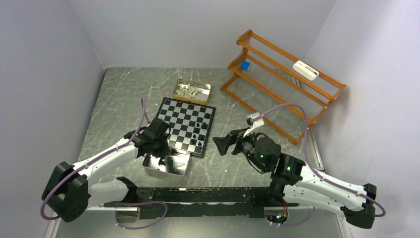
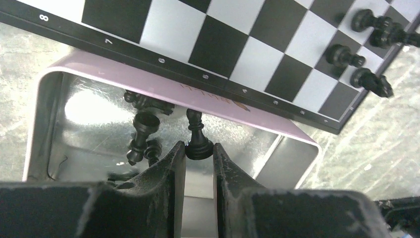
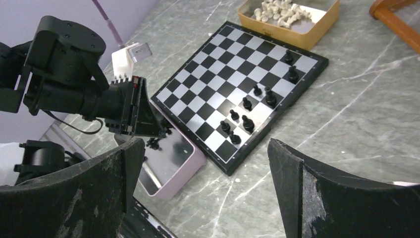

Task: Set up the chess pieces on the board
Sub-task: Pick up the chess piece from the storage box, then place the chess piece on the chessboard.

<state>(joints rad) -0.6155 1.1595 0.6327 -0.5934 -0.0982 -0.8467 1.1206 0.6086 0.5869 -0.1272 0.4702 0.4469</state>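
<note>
The chequered board point(image 1: 184, 120) point(image 3: 208, 69) lies mid-table, with several black chess pieces point(image 1: 200, 131) point(image 3: 247, 109) point(image 2: 366, 49) along its right side. At its near-left corner sits a silver tray point(image 1: 171, 168) point(image 2: 44, 124) point(image 3: 183, 163) holding a few loose black pieces point(image 2: 141, 134). My left gripper point(image 1: 157, 143) point(image 2: 199, 154) reaches into this tray, shut on the round base of one black piece point(image 2: 197, 139). My right gripper point(image 1: 223, 144) point(image 3: 205, 148) hangs wide open above bare table, right of the board, holding nothing. Cream-white pieces point(image 1: 189, 90) point(image 3: 280, 12) lie heaped in a gold tin.
The gold tin point(image 1: 204, 92) point(image 3: 297, 34) stands just beyond the board's far edge. An orange wire rack point(image 1: 282, 74) fills the back right, carrying a blue block point(image 1: 245, 65) and a white device point(image 1: 304, 70). Walls close in on the left, back and right.
</note>
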